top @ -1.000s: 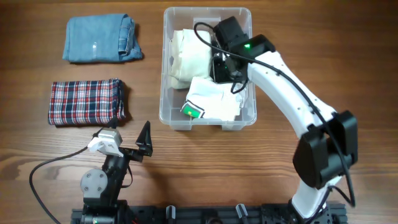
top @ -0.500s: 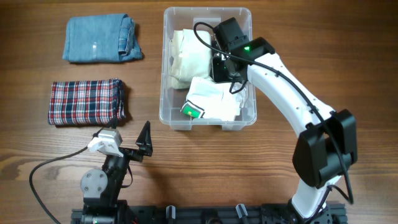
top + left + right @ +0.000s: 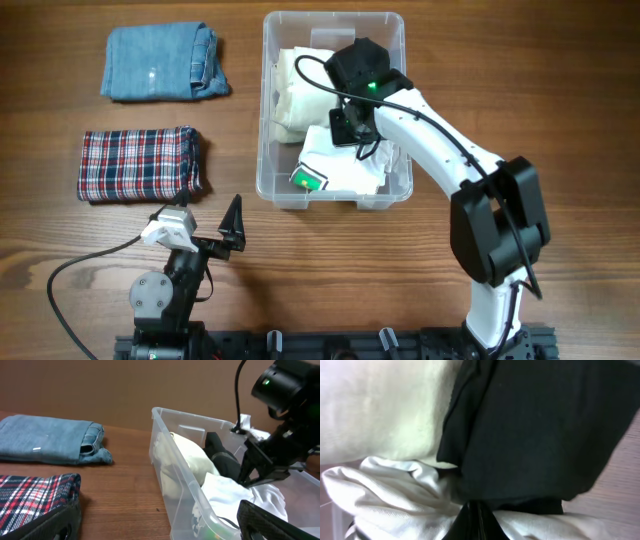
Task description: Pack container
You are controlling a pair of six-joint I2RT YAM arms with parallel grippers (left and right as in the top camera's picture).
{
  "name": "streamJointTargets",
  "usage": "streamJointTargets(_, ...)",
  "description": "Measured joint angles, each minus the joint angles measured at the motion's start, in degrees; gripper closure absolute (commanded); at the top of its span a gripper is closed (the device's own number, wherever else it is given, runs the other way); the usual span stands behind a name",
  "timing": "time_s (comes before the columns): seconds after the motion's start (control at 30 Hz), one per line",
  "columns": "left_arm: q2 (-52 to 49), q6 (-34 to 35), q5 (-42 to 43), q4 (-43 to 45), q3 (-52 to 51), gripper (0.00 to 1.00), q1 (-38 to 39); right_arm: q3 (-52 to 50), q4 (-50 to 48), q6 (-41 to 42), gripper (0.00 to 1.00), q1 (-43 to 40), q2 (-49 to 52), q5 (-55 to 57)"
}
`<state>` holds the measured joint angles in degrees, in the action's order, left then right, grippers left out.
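Observation:
The clear container stands at the table's back middle and holds a cream garment, a white garment with a green label and a black garment. My right gripper is down inside the container, shut. In the right wrist view the closed tips of that gripper meet the lower edge of the black garment, above white cloth. I cannot tell whether cloth is pinched. My left gripper rests open near the front left, holding nothing.
Folded blue jeans lie at the back left, and a folded red plaid garment lies in front of them. In the left wrist view the container wall is close on the right and the plaid is on the left.
My right arm has swung left and its wrist has turned inside the container. The black garment now lies nearer the white one. The left arm has not moved.

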<state>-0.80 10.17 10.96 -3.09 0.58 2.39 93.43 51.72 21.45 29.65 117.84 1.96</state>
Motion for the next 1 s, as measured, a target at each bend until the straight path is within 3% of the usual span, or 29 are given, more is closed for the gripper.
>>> streamJointTargets(0.87, 0.0, 0.0, 0.0, 0.0, 0.0, 0.0, 0.0, -1.9, -1.14, 1.03, 0.95, 0.07, 1.2, -0.07)
streamJointTargets(0.93, 0.0, 0.0, 0.0, 0.0, 0.0, 0.0, 0.0, -0.42, 1.14, 1.01, 0.93, 0.07, 1.07, -0.22)
streamJointTargets(1.0, 0.0, 0.0, 0.0, 0.0, 0.0, 0.0, 0.0, 1.14, 2.86, 0.79, 0.84, 0.09, 0.31, -0.37)
